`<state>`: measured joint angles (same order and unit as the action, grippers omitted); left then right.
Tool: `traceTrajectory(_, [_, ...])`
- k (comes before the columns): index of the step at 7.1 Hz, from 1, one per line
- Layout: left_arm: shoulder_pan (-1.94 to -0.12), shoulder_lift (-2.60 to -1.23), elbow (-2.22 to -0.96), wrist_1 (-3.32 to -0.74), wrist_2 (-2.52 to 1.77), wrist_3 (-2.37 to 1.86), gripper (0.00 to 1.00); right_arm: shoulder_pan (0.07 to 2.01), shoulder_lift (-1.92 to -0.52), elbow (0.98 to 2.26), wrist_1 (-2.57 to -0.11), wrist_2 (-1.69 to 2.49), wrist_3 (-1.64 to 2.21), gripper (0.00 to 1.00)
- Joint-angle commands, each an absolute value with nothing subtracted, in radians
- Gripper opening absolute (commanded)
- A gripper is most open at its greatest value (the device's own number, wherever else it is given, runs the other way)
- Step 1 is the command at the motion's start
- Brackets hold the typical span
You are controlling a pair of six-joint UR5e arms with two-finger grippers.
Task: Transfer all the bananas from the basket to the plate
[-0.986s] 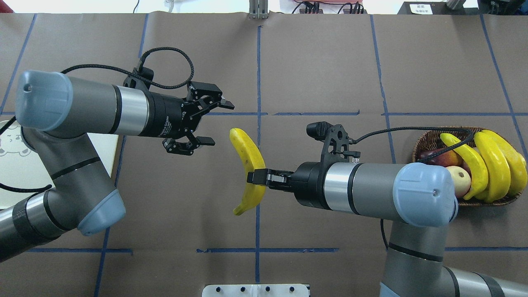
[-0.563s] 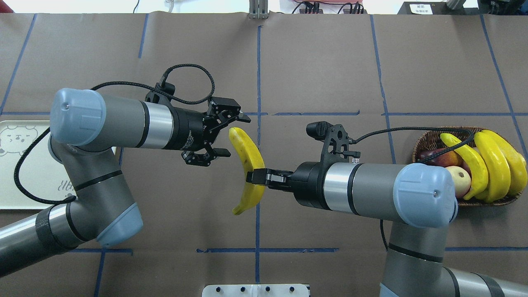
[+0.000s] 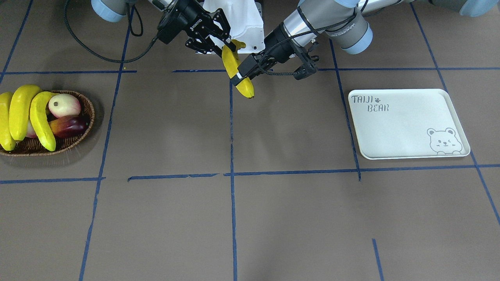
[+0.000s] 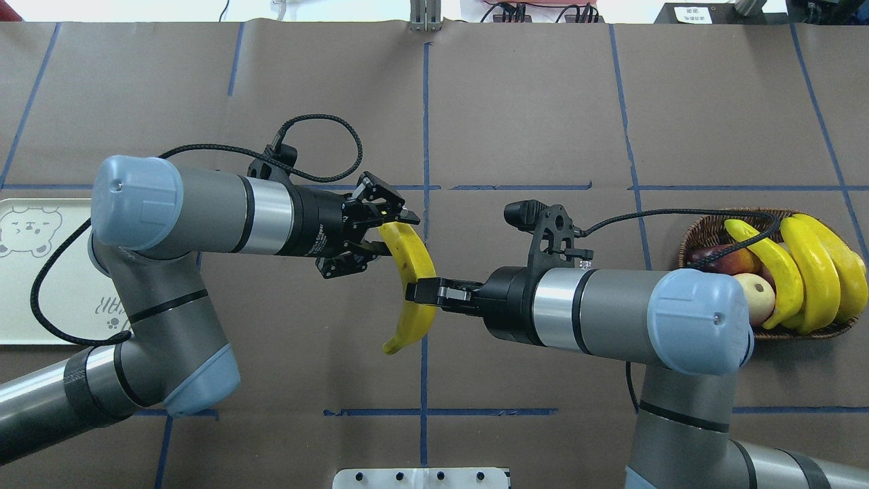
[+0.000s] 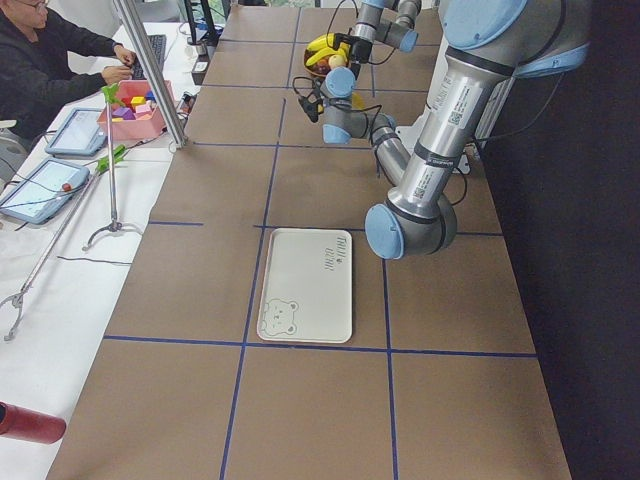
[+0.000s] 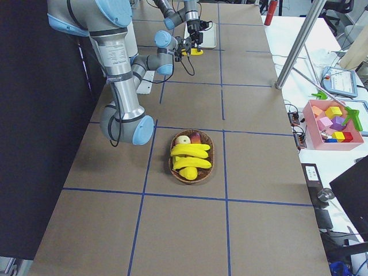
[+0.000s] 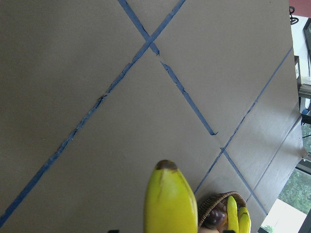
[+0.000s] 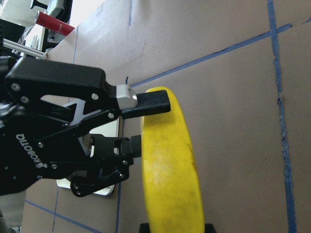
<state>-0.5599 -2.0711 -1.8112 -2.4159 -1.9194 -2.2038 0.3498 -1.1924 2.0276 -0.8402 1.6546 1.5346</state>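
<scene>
1. One banana (image 4: pixel 411 268) hangs over the desk (image 4: pixel 529 102), the right fingers (image 4: pixel 426 293) clamped on its middle; three bananas (image 4: pixel 811 272) lie in the basket (image 4: pixel 694 239).
2. The left fingers (image 4: pixel 406 217), spread wide and clear of it a moment ago, have moved in and narrowed onto its far end, not yet gripping it.
3. So the hand-over isn't made; the plate (image 4: pixel 41 292) holds no banana yet.

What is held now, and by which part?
The right gripper holds a banana at its middle; the left gripper brackets its end, not yet gripping it.
</scene>
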Motion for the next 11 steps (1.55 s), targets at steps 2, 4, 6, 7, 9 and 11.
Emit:
traceTrajectory(2, [-0.565,-2.060,-1.832,-2.385,-1.925,-2.207,0.00,0.354,-1.190,2.040,-0.841,1.658,1.552,1.00])
traceTrajectory(4, [-0.566,-2.057,-1.832,-2.381,-1.925,-2.207,0.00,0.356,-1.190,2.042,-0.841,1.660,1.554,1.00])
traceTrajectory(6, [-0.601,-2.039,-1.832,-2.270,-1.939,-2.177,0.00,0.364,-1.227,2.093,-0.869,1.670,1.554,1.00])
traceTrajectory(7, [-0.654,-2.037,-1.842,-2.165,-2.006,-2.060,0.00,0.391,-1.235,2.152,-0.972,1.701,1.551,1.00])
traceTrajectory(9, [-0.719,-1.871,-1.922,-2.072,-2.014,-1.821,0.00,0.519,-1.236,2.187,-1.183,1.832,1.540,1.00])
traceTrajectory(11, [-0.780,-1.642,-1.954,-2.074,-2.010,-1.567,0.00,0.635,-1.261,2.186,-1.327,1.937,1.429,1.00])
